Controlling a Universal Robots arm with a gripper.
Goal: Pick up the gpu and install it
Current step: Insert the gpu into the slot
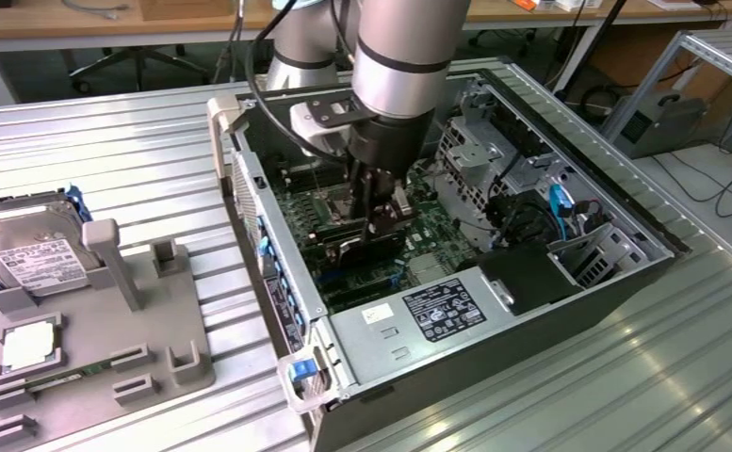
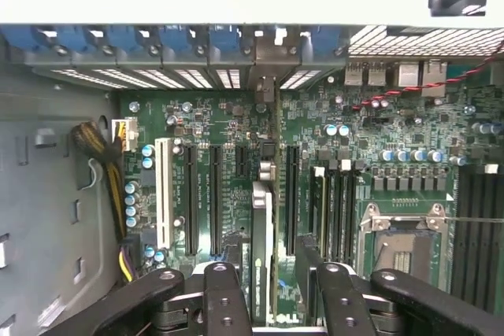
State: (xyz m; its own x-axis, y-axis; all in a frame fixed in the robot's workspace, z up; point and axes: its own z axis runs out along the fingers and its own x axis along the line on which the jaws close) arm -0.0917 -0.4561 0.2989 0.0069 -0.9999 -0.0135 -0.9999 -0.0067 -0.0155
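Now inside the computer case (image 1: 617, 247): gripper (image 2: 272, 273) part open around the gpu (image 2: 261, 249), card on edge between the fingers (image 2: 224, 297). Long axis parallel to the motherboard (image 2: 394, 139) slots, bracket end toward the case's rear wall; card directly under the wrist.

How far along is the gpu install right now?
Pickup looks done: the gripper is part open around the gpu, which stands on edge inside the computer case. Placed: the card, let go among the motherboard slots. Left: whether it is fully seated cannot be told.
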